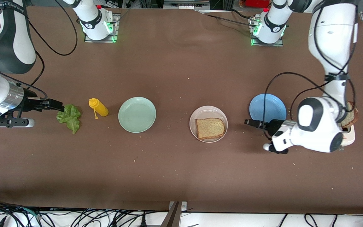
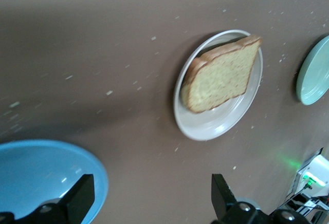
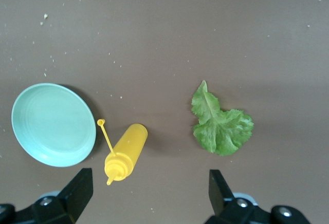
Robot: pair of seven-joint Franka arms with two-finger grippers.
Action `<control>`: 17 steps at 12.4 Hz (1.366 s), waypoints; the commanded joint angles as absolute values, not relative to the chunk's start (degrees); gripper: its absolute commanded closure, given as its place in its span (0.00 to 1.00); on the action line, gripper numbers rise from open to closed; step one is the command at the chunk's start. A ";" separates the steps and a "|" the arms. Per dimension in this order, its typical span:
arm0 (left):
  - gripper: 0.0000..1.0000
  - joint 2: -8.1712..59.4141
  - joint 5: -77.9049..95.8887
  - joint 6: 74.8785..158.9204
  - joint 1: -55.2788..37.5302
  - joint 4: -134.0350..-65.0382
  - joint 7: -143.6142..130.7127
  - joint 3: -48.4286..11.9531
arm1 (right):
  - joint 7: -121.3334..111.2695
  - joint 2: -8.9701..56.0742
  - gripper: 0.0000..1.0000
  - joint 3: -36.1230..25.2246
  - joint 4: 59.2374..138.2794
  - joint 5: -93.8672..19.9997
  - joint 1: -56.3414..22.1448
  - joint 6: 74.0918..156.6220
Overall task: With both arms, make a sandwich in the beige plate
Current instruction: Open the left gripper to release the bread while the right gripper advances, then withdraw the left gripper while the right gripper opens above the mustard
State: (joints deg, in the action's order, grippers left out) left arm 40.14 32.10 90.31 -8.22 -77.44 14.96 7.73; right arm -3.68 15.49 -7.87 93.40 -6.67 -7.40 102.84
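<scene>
While both pincers gape empty | right pincer (image 1: 60, 105) beside lettuce (image 1: 69, 117) | left pincer (image 1: 249, 123) moves | risk: limp leaf slips, misses bread (image 1: 210, 128)

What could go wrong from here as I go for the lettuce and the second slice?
1. The lettuce leaf lies flat and thin on the table; the open right gripper above its edge may pinch only a ruffle and tear it.
2. The yellow mustard bottle lies on its side beside the leaf and could get knocked.
3. The open left gripper hangs near the blue plate; carrying bread toward the beige plate could clip it.
</scene>
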 commanded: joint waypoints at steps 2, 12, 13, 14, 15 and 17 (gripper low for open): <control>0.00 33.77 21.31 82.81 -4.32 -77.08 14.15 7.47 | -16.31 8.37 0.00 -8.26 102.89 -7.56 -7.29 106.86; 0.00 25.75 4.13 76.11 -3.87 -69.53 14.06 8.26 | -64.27 2.01 0.01 -14.23 124.10 -33.61 -7.21 125.07; 0.00 25.66 4.13 76.11 -3.87 -69.52 13.98 8.35 | -70.69 3.24 0.01 -15.20 124.71 -38.71 -6.95 124.98; 0.00 25.75 4.04 76.11 -3.87 -69.52 14.06 8.35 | -77.10 4.73 0.01 -16.60 125.41 -43.20 -6.86 124.63; 0.00 25.75 4.04 76.11 -3.61 -69.52 13.98 8.35 | -83.35 6.23 0.01 -17.66 125.94 -47.33 -6.77 124.19; 0.00 25.75 4.13 76.29 -3.17 -69.52 12.84 8.35 | -96.87 9.82 0.01 -19.68 126.30 -54.98 -6.59 122.01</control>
